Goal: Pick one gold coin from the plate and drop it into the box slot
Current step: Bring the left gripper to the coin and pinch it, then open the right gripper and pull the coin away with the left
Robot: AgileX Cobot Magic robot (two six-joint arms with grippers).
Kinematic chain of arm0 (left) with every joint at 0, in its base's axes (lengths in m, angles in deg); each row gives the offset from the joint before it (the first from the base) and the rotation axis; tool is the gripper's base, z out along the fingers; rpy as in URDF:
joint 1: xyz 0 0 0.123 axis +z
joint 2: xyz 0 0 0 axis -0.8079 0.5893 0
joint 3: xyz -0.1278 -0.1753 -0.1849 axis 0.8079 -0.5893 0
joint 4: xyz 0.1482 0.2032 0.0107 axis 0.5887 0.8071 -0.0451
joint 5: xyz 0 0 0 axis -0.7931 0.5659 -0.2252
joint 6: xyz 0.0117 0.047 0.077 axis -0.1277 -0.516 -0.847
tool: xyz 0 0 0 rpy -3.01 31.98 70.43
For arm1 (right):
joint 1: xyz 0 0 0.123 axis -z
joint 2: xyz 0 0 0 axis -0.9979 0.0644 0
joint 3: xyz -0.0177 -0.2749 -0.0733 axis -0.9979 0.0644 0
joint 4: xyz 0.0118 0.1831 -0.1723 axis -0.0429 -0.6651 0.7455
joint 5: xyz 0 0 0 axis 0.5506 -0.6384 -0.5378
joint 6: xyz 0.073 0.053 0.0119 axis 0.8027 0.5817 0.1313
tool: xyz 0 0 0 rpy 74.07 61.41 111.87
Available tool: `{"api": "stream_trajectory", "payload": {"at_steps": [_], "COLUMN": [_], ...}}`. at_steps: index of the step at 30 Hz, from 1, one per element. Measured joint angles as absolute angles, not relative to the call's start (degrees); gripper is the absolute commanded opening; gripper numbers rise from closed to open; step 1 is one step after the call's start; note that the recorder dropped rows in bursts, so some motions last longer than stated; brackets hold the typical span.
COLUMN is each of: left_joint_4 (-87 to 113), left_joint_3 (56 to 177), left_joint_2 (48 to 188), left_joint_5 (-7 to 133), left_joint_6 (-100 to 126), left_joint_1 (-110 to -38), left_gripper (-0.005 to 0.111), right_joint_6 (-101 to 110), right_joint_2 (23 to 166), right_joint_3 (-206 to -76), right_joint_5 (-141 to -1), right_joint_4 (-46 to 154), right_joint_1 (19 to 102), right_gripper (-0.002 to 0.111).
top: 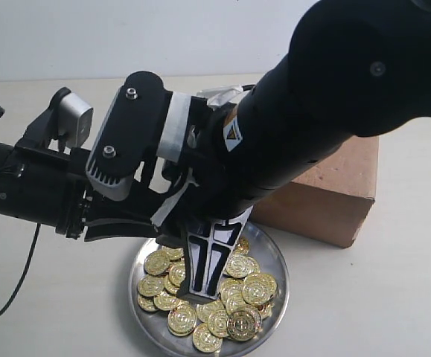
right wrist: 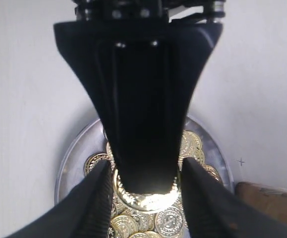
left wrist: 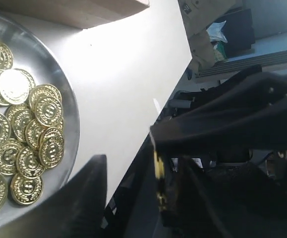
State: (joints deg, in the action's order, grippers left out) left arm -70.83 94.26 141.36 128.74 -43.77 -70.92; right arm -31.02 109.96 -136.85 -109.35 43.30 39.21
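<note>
The silver plate point(top: 276, 256) holds a heap of gold coins point(top: 239, 296), with the brown box point(top: 327, 201) just behind it. No slot shows on the box. In the right wrist view, the right gripper point(right wrist: 145, 166) has its ribbed fingers on both edges of one large, bright coin point(right wrist: 145, 201), raised above the heap. A broad black finger point(right wrist: 143, 124) covers that coin's upper half; the exterior view shows it is the left gripper's, reaching in from the left. The left gripper point(left wrist: 148, 186) shows one finger point(left wrist: 84, 198) standing off beside the plate point(left wrist: 73, 114). A thin gold strip point(left wrist: 158, 171) stands between its jaws.
Both arms cross closely above the plate, the thick right arm point(top: 334, 97) hiding much of the box. The table's edge point(left wrist: 153, 124) runs near the plate in the left wrist view, with dark equipment beyond. A cable point(top: 18, 282) lies at the left.
</note>
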Motion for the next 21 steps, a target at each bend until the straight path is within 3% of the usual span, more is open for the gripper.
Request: {"api": "stream_trajectory", "payload": {"at_steps": [3,9,21], "left_joint_4": [-71.1,-72.62,-72.2], "left_joint_3": [94.35,94.35,94.35], "left_joint_2": [141.6,141.6,141.6], "left_joint_5": [128.53,130.07,130.46], "left_joint_6": [-44.13,-45.35,-45.98], "left_joint_1": [-70.92,-70.92,-70.92], "left_gripper": [0.019,0.003,0.0], "right_joint_6": [-31.02,-31.02,-30.9], "right_joint_2": [109.96,109.96,109.96], "right_joint_3": [-136.85,-136.85,-136.85], "right_joint_5": [-109.35,-109.35,-109.22], "right_joint_4": [43.3,43.3,43.65], "right_joint_1": [39.21,39.21,39.21], "right_gripper": [0.024,0.024,0.024]}}
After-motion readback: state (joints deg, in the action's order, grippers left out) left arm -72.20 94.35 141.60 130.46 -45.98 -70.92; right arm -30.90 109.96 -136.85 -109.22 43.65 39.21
